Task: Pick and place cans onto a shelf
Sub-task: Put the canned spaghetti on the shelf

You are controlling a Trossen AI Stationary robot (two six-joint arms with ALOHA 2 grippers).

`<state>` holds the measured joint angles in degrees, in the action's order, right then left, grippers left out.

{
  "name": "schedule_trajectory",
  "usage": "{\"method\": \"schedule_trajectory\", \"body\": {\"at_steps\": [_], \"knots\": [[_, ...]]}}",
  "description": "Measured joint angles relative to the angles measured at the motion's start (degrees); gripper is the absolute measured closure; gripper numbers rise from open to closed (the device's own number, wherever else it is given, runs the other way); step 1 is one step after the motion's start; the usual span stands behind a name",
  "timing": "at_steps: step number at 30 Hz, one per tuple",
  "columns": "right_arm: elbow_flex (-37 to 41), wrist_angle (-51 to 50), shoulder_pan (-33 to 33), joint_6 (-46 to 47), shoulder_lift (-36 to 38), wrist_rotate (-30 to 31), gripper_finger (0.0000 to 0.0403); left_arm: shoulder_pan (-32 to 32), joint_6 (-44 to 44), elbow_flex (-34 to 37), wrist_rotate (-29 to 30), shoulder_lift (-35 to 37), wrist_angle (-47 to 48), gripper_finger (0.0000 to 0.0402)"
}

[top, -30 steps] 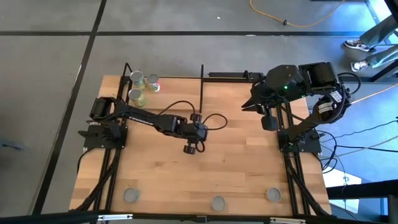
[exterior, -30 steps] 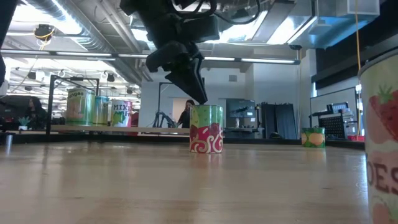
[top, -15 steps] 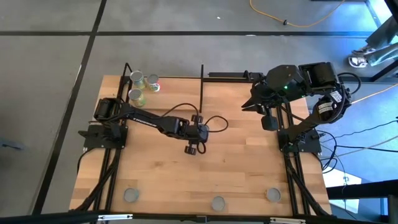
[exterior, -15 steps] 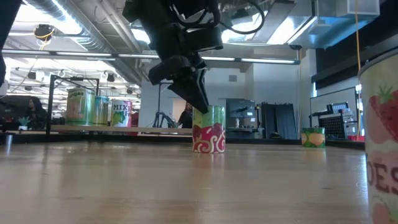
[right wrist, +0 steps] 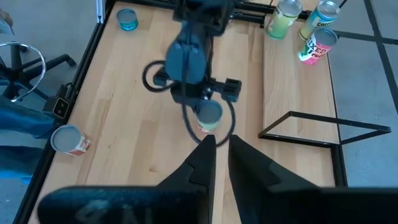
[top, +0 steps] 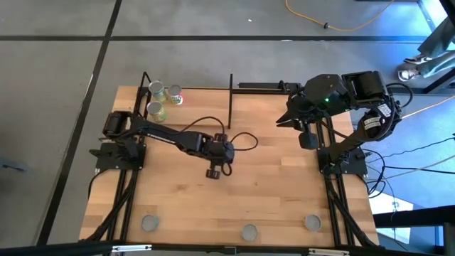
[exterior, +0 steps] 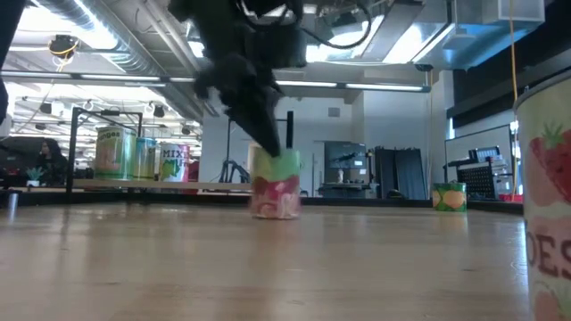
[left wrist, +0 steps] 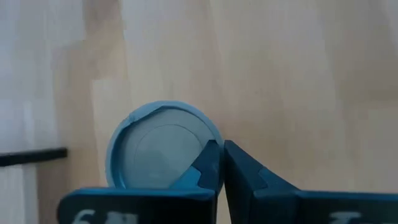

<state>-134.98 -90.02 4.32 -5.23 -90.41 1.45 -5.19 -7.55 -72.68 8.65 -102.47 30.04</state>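
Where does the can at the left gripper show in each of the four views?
High view: mid-table, mostly hidden under the left gripper.
Low view: the can, centre, blurred, gripper above.
Left wrist view: its grey top, lower centre.
Right wrist view: the can, centre.
Shared landmark: the three cans on the shelf.

A robotics lab or industrial workshop. In the low view, bare ducts (exterior: 98,27) and strip lights (exterior: 357,86) run under an open ceiling at the top of the frame, with dark racks (exterior: 393,174) standing centre right and a person (exterior: 46,160) at the far left edge. From above, a wooden table (top: 270,192) on a black frame sits on grey concrete floor (top: 57,71) marked with dark lines, a yellow cable (top: 334,21) lying loose at upper right. An office chair (right wrist: 22,68) shows at the left of the right wrist view.
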Motion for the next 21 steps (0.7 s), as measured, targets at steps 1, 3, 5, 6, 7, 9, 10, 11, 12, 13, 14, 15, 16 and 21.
{"method": "schedule_trajectory", "body": {"at_steps": [1, 3, 5, 6, 7, 9, 10, 11, 12, 13, 14, 15, 16, 21], "knots": [[0.0, 0.01, -0.01, 0.0, 0.0, 0.0, 0.0357, -0.11, 0.19, -0.55, 0.15, 0.62, 1.0, 0.0398], [0.0, -0.03, -0.02, 0.0, 0.0, 0.0, 0.0357, -0.31, 1.24, -2.29, 1.3, 2.31, 5.06, 0.0399], [0.0, -0.01, 0.0, -0.02, 0.0, 0.02, 0.0357, -0.19, 1.92, -4.42, 3.17, 4.09, 8.71, 0.0399], [0.0, -0.09, -0.01, -0.17, 0.0, 0.01, 0.0357, -0.17, 2.53, -5.4, 4.49, 4.95, 11.85, 0.0399], [-0.01, -0.03, -0.02, -0.36, 0.0, 0.02, 0.0357, -0.17, 3.14, -6.59, 6.0, 5.54, 14.43, 0.0399], [0.0, -0.03, -0.01, -0.4, 0.0, 0.02, 0.0357, 0.02, 4.42, -8.6, 8.01, 6.84, 17.16, 0.04], [0.0, -0.07, -0.02, -0.46, 0.0, 0.02, 0.0357, 0.12, 5.3, -9.53, 8.7, 7.54, 19.59, 0.04], [0.0, 0.02, -0.02, -0.61, 0.0, 0.05, 0.0357, 0.35, 6.36, -10.48, 9.85, 8.2, 21.89, 0.04], [0.0, 0.02, -0.02, -0.85, 0.0, 0.15, 0.0357, 0.75, 7.58, -11.39, 10.29, 8.84, 23.22, 0.04], [0.0, -0.02, -0.02, -1.1, 0.0, 0.24, 0.0357, 1.21, 8.9, -12.03, 10.83, 9.47, 24.75, 0.04], [0.0, 0.02, -0.02, -1.26, 0.0, 0.38, 0.0357, 1.71, 10.38, -12.55, 11.5, 10.08, 26.71, 0.04], [0.0, 0.0, -0.01, -1.27, 0.0, 0.44, 0.0357, 2.42, 11.79, -12.77, 12.2, 10.74, 28.34, 0.04], [0.0, 0.0, -0.01, -1.27, 0.0, 0.44, 0.0357, 3.17, 13.44, -12.8, 12.27, 11.37, 29.28, 0.0401], [0.0, 0.0, -0.02, -1.29, 0.0, 0.44, 0.0357, 7.05, 20.55, -12.77, 13.5, 14.21, 35.69, 0.0401]]}}
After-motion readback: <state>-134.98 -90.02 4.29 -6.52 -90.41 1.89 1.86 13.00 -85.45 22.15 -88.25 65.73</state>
